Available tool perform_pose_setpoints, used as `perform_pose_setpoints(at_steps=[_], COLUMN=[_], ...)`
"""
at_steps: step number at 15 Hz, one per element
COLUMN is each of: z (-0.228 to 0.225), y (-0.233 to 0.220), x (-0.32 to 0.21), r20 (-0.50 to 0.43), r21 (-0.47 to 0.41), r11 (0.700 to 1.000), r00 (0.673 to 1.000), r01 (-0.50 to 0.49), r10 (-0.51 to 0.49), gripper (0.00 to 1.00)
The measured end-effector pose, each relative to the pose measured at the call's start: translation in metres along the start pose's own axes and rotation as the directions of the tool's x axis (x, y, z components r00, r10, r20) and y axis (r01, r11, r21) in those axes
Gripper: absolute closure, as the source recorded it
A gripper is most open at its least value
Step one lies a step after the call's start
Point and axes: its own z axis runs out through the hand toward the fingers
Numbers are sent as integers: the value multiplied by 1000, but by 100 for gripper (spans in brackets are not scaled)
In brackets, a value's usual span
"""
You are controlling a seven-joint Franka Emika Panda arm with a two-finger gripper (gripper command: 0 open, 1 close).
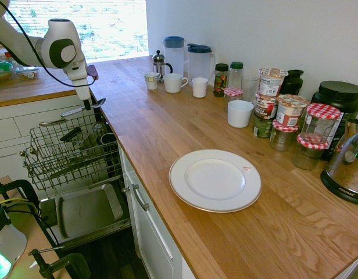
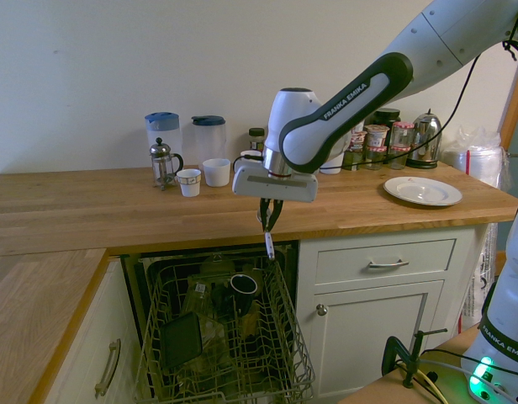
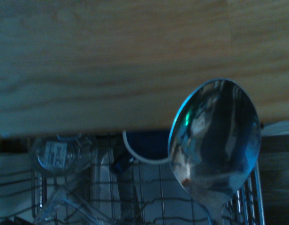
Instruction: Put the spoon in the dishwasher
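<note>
The gripper (image 2: 269,220) is closed tight on the spoon (image 2: 269,244), its two dark fingers (image 2: 265,210) pinched together on the handle. It points almost straight down, and the spoon hangs clear of everything else. In the first exterior view the spoon (image 1: 86,108) sticks out sideways below the fingers, its bowl nearest the counter's front edge. In the second exterior view it shows end-on as a short bright sliver just under the fingertips. In the wrist view its bowl (image 3: 214,140) fills the foreground, with the counter edge and the rack behind it.

The spoon is held above the dishwasher (image 1: 86,212), over the back part of the pulled-out rack (image 2: 288,337) and close beside the counter's front edge. It does not touch the rack.

Nearest the first exterior camera, the dishwasher's grey door panel lies open and level. Above it the wire rack holds a dark mug (image 2: 243,286) near its back, a flat dark item (image 2: 182,339) toward its front left, and some clear pieces that are hard to make out.

On the counter (image 1: 167,128), a white plate (image 1: 215,180) sits near the front edge. Further back stand jars with checked lids (image 1: 318,125), white cups (image 1: 240,113), a French press (image 1: 160,64) and two jugs (image 1: 193,61) along the wall.
</note>
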Motion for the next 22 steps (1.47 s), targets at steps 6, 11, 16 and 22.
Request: perform_pose_setpoints(at_steps=[6,11,16,22], z=[82,164,207,228], y=[42,39,26,30], x=[-33,-32,-47,-50], r20=[13,46,54,42], r21=[-68,-129,-158,-186], r11=[997,991,987,982], r00=[1000,999,998,999], r01=[30,22,26,36], r10=[-29,-17,-18,-29], gripper=[100,100,0,0])
